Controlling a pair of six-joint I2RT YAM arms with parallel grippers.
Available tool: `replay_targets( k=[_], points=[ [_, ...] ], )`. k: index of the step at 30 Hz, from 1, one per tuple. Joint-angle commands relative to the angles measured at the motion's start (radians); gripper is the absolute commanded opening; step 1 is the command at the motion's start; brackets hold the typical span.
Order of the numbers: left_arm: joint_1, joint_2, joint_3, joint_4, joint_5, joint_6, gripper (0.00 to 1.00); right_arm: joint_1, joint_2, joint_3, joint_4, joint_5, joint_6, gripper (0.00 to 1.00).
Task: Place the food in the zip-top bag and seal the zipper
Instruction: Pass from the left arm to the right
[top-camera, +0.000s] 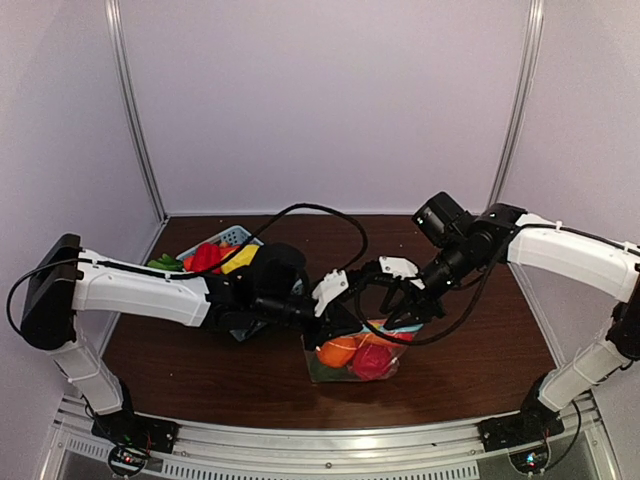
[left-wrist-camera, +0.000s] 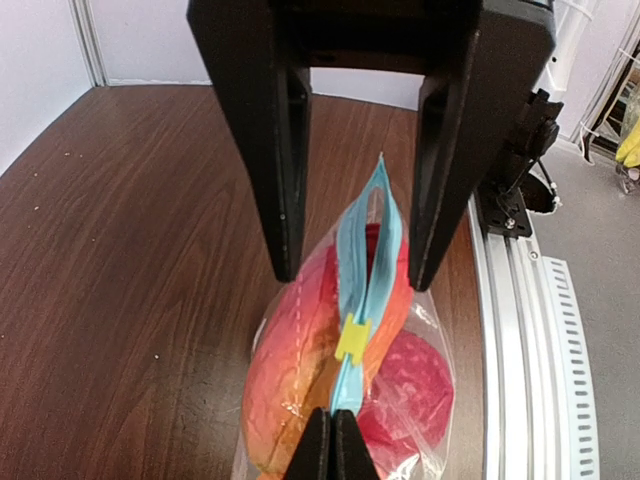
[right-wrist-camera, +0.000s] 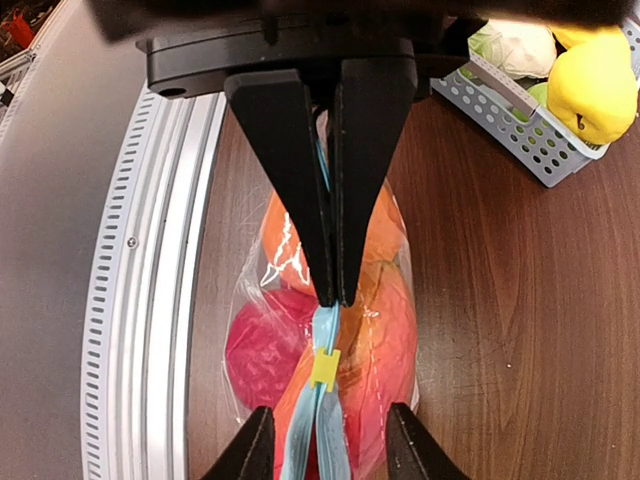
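The clear zip-top bag stands on the table near the front, holding a round orange fruit, a peach-coloured one and a dark pink one. Its light-blue zipper runs along the top with a yellow slider partway along. The strips are parted on the right gripper's side of the slider. My right gripper is open and straddles the zipper without touching it. My left gripper is shut on the zipper's end just past the slider.
The light-blue lattice basket stands behind the left arm with red, yellow and green toys. It shows in the right wrist view with a yellow fruit. The table's metal front rail runs close to the bag.
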Motion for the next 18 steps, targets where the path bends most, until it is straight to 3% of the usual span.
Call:
replay_targets(
  k=[1, 4, 9, 15, 16, 18],
  points=[
    [-0.003, -0.044, -0.014, 0.095, -0.022, -0.014, 0.0, 0.008, 0.015, -0.022, 0.011, 0.019, 0.015, 0.43],
    [-0.003, -0.049, -0.041, 0.121, -0.025, -0.012, 0.0, 0.003, -0.017, -0.033, 0.026, 0.008, 0.031, 0.48],
    [-0.002, -0.057, -0.065, 0.161, -0.031, -0.032, 0.0, 0.005, -0.015, -0.051, 0.016, 0.03, 0.013, 0.48],
    [-0.003, -0.065, -0.08, 0.191, -0.035, -0.057, 0.0, 0.004, -0.003, -0.078, 0.05, 0.018, 0.023, 0.25],
    [-0.003, -0.066, -0.085, 0.192, -0.036, -0.057, 0.02, 0.005, -0.001, -0.077, 0.048, 0.019, 0.021, 0.19],
    [-0.002, -0.073, -0.094, 0.186, -0.052, -0.055, 0.25, 0.004, -0.001, -0.076, 0.045, 0.021, 0.018, 0.11]
  ],
)
